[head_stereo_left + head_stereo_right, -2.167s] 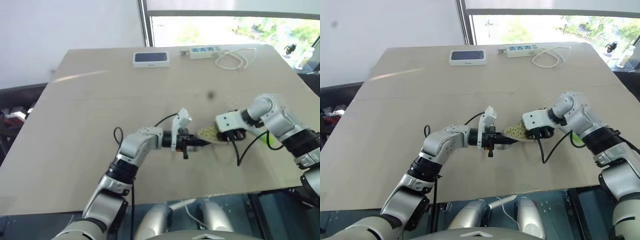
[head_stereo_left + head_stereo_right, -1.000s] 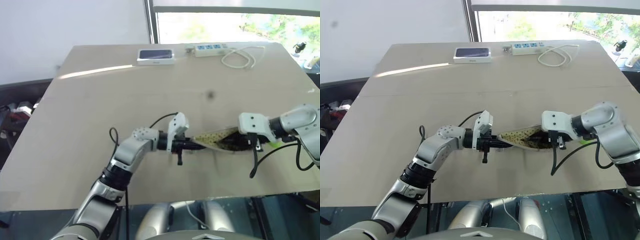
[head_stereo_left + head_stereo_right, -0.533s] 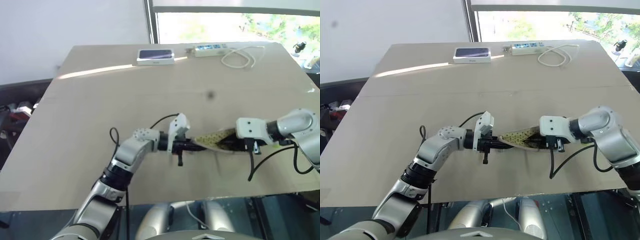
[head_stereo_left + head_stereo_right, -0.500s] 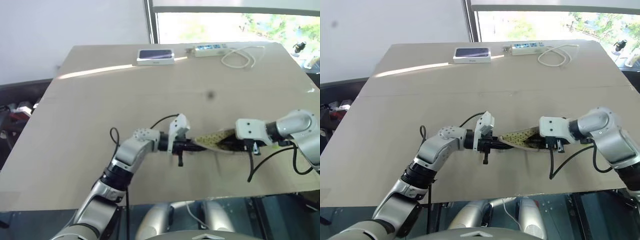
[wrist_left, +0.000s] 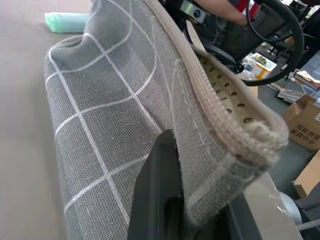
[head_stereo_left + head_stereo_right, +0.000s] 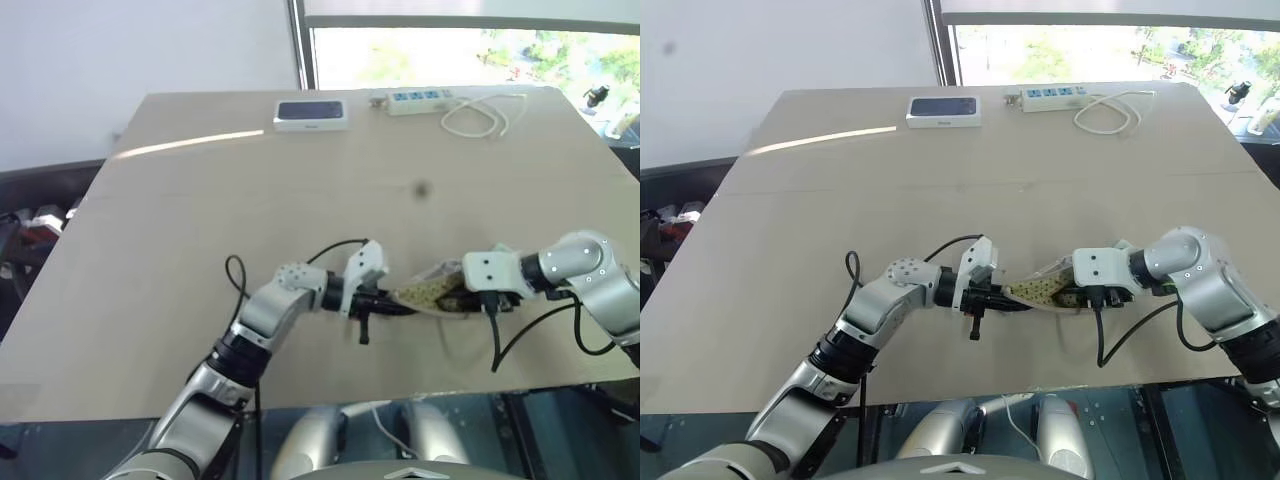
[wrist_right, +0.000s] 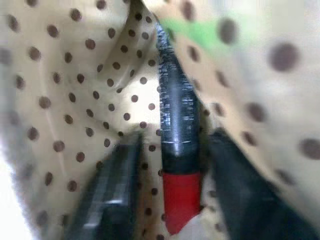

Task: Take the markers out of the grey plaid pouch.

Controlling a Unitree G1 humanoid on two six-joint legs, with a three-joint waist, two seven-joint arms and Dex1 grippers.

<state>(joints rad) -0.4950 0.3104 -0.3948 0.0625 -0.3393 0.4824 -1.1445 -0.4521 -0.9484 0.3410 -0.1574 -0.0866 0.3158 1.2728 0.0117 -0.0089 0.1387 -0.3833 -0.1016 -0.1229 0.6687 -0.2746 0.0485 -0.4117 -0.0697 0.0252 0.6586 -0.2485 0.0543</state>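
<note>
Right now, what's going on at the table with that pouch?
The left hand is shut on one end of the grey plaid pouch, holding it. The right hand is inside the pouch's dotted lining, fingers open on either side of a red and black marker. A pale green marker lies on the table.

Pouch [image 5: 115, 125]: coarse woven grey cloth with thin white grid lines, a thick rough tan hem, and inside it a matt tan lining [image 7: 75, 90] with dark dots. Marker [image 7: 176, 150] within the pouch: smooth glossy plastic, black and red. Table [image 6: 250, 190] beneath the pouch: pale, matt, wood-like.
</note>
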